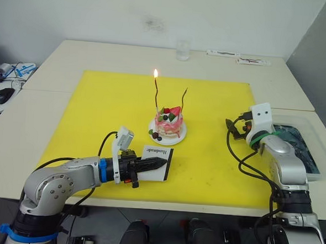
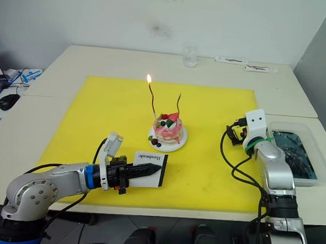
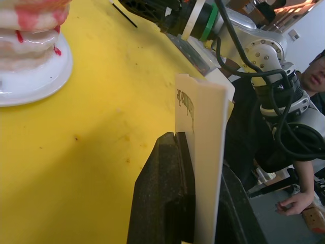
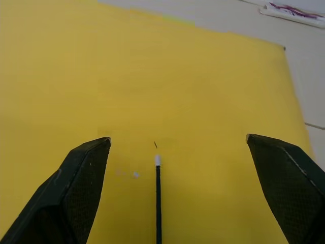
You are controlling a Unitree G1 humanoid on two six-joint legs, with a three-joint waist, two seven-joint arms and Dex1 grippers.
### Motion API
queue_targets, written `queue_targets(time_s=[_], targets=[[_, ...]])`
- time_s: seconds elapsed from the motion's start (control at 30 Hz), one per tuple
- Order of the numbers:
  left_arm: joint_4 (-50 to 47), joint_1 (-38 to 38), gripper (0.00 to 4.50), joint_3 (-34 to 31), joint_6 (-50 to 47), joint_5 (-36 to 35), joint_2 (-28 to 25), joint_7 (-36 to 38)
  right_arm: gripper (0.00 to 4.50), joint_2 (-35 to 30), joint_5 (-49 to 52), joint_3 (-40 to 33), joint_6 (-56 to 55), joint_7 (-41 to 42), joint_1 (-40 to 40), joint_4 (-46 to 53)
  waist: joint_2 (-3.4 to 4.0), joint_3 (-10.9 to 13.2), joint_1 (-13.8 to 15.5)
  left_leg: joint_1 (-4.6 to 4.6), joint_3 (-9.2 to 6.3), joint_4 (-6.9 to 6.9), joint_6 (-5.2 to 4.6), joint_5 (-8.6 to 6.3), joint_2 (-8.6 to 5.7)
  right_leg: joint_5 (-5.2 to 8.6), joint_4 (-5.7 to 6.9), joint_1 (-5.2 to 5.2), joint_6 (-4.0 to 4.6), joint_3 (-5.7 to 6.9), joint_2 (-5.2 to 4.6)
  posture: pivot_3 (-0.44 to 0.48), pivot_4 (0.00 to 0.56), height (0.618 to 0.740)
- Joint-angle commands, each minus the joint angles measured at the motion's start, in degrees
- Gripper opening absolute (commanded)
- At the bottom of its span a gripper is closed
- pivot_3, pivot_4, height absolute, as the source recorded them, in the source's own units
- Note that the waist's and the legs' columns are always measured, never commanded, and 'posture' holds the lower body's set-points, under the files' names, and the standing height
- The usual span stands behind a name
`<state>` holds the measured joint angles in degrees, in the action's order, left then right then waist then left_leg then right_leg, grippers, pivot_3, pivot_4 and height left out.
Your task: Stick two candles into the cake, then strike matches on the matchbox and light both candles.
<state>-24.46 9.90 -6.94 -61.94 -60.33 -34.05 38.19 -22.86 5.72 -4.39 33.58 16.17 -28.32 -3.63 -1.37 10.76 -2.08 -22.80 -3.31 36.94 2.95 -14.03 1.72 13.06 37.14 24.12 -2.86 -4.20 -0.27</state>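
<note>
The pink cake stands on its white plate in the middle of the yellow mat. Two wavy candles are stuck in it: the left candle burns with a small flame, the right candle is unlit. My left gripper is shut on the white matchbox, holding it on edge just in front of the cake. My right gripper hangs open low over the mat's right side. One match lies on the mat between its fingers.
A clear bin with dark water sits by the right table edge, behind my right arm. A glass and flat packets stand at the back. A person is beyond the table's right side.
</note>
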Motion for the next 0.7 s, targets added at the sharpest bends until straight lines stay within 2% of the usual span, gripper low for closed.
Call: queue_targets(time_s=[0.03, 0.13, 0.23, 0.57, 0.6, 0.7], targets=[[-1.8, 0.8, 0.00, -0.2, 0.8, -1.1, 0.0, 0.1, 4.47, 0.0, -0.8, -0.5, 1.1, -1.6, -1.6, -0.6, 0.00, 0.0, 0.0, 0.00, 0.00, 0.00, 0.00, 0.00, 0.00, 0.00, 0.00, 0.00, 0.00, 0.00, 0.00, 0.000, 0.150, 0.740], [-1.8, 0.7, 0.00, -0.3, 0.9, -1.0, -0.1, 0.0, 4.47, 0.1, -0.7, 0.1, 3.0, -1.3, -1.3, -0.5, 0.00, 0.0, 0.0, 0.00, 0.00, -0.01, 0.00, 0.00, 0.00, -0.02, 0.00, 0.00, -0.03, 0.00, 0.00, 0.000, 0.150, 0.740], [-1.9, 0.6, 0.00, -0.5, 1.0, -0.9, -0.2, -0.1, 3.90, 0.2, -0.3, 0.9, 5.4, -0.4, -0.4, 0.8, 0.00, 0.0, -0.1, 0.00, 0.00, -0.01, 0.00, 0.00, 0.00, -0.03, 0.00, 0.00, -0.06, 0.00, 0.00, 0.000, 0.150, 0.740], [-1.5, 0.4, 0.00, -0.1, 1.9, 0.1, -0.1, 0.1, 0.24, 1.8, 1.0, 0.5, 11.1, -0.4, 1.3, 5.3, 0.00, 0.0, 0.0, 0.00, -0.03, 0.00, 0.00, 0.00, 0.00, -0.03, 0.01, -0.01, -0.06, 0.02, 0.00, 0.000, 0.150, 0.740], [-1.5, 0.4, 0.00, 0.0, 2.1, 0.2, -0.1, 0.0, 0.02, 2.0, 1.2, 0.4, 11.4, -0.4, 1.5, 5.8, 0.00, 0.0, 0.0, 0.00, -0.03, 0.00, 0.00, 0.00, 0.00, -0.03, 0.01, -0.02, -0.06, 0.02, 0.00, 0.000, 0.150, 0.740], [-1.4, 0.3, 0.00, 0.2, 2.4, 0.5, -0.1, 0.0, 0.02, 2.3, 1.9, 0.0, 12.7, -0.3, 2.0, 8.1, 0.00, 0.0, 0.0, 0.00, -0.03, 0.00, 0.00, 0.00, 0.00, -0.03, 0.01, -0.01, -0.06, 0.02, 0.00, 0.000, 0.150, 0.740]])
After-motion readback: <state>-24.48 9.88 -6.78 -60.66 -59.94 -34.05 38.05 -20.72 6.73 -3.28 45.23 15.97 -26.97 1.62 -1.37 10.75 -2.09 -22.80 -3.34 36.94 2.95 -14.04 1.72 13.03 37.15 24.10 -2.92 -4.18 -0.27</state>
